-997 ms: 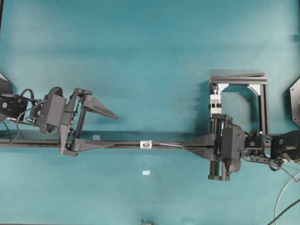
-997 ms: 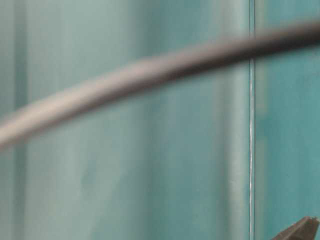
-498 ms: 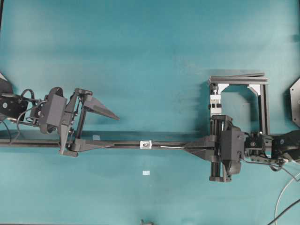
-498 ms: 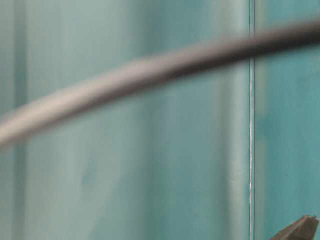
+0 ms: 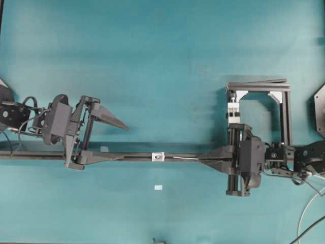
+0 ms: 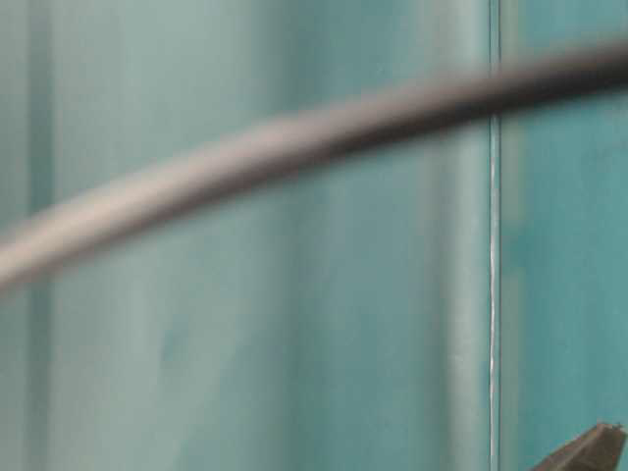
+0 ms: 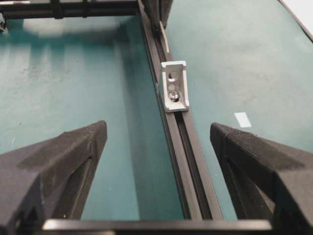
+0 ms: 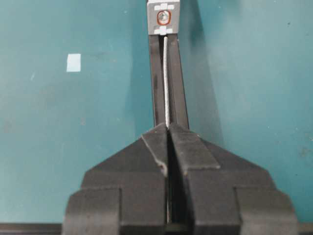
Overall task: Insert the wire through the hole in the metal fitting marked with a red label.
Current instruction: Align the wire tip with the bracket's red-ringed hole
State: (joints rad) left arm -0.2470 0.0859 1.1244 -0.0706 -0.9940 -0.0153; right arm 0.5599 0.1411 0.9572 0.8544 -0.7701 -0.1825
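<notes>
Take the black rail [image 5: 137, 156] as your landmark: it runs level across the teal counter [image 5: 162, 61], and the metal fitting [image 5: 158, 156] sits on it about midway along. Your right gripper [image 8: 168, 128] has its fingers [image 8: 155, 142] pressed together on the wire [image 8: 166, 81], which lies straight along the rail's groove toward the fitting. In the right wrist view the wire's free end reaches the near face of the fitting, just below the hole [image 8: 164, 17] ringed in red; you cannot tell from that view whether the tip touches the block. In the overhead view the wire [image 5: 184, 158] shows as a thin pale line on the rail between the fitting and your right gripper [image 5: 203, 159]. Your left gripper [image 5: 122, 142] sits on the other side of the fitting, its fingers [image 7: 63, 152] spread wide, one on each side of the rail and holding nothing. A small white square [image 5: 158, 188] lies on the counter, apart from the rail.
</notes>
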